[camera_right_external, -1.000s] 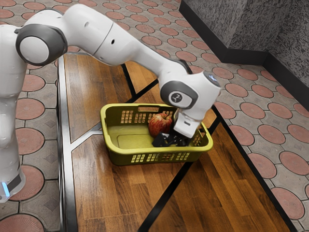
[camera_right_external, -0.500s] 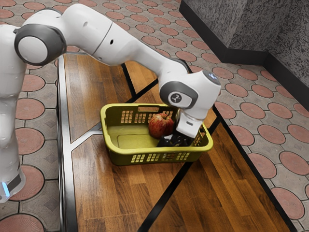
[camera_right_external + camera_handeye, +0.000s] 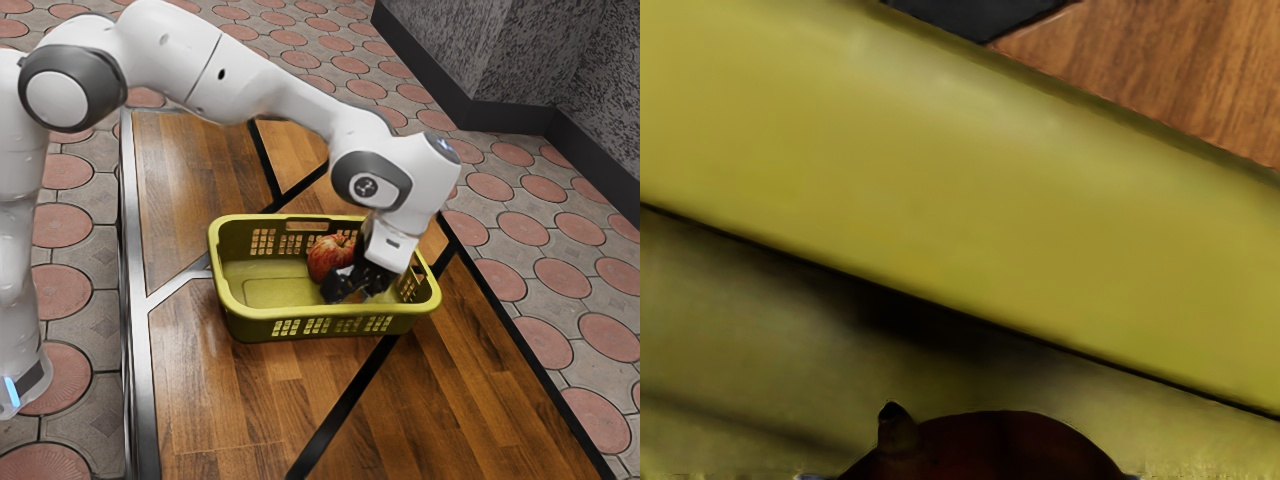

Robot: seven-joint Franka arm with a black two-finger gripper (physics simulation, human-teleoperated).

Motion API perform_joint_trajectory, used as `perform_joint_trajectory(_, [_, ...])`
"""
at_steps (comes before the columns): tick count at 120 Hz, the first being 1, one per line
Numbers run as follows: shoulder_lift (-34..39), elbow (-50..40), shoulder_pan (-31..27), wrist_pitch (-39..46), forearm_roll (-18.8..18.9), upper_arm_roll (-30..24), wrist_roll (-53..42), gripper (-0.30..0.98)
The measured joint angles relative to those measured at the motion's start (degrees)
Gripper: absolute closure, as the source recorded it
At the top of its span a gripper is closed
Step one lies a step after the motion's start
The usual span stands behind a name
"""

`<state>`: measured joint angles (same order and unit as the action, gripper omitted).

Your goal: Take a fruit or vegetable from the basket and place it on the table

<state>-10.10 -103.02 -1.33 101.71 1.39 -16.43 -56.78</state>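
Observation:
My gripper reaches down inside the yellow-green basket, near the end at the exterior view's right. It is shut on a dark red fruit with a short stem, whose reddish patch peeks out among the black fingers. In the wrist view the fruit rises from the lower edge, and slivers of my gripper flank it on both sides. Beside the hand, within the basket, lies a red-and-yellow apple, partly covered by the fingers. How high the held fruit hangs I cannot tell.
The basket's wall crosses the wrist view close to the held fruit. Around the basket runs the wooden table, with black metal strips across it. Tiled floor and a grey wall lie beyond the table.
My hand has tilted and risen slightly over the last half second, after shifting a little toward the exterior view's right. The basket and apple look unmoved.

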Motion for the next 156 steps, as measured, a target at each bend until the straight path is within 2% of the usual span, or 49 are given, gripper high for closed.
perform_joint_trajectory(34, [0.90,2.01,-0.02,-4.55,1.04,0.22,1.51,0.40])
perform_joint_trajectory(79, [2.35,11.36,-0.03,-11.78,4.02,-1.21,3.30,0.39])
perform_joint_trajectory(96, [4.18,12.39,0.28,-13.04,5.18,-0.63,3.85,0.40])
perform_joint_trajectory(156, [7.56,11.84,-0.69,-16.49,6.32,16.64,4.91,0.40])
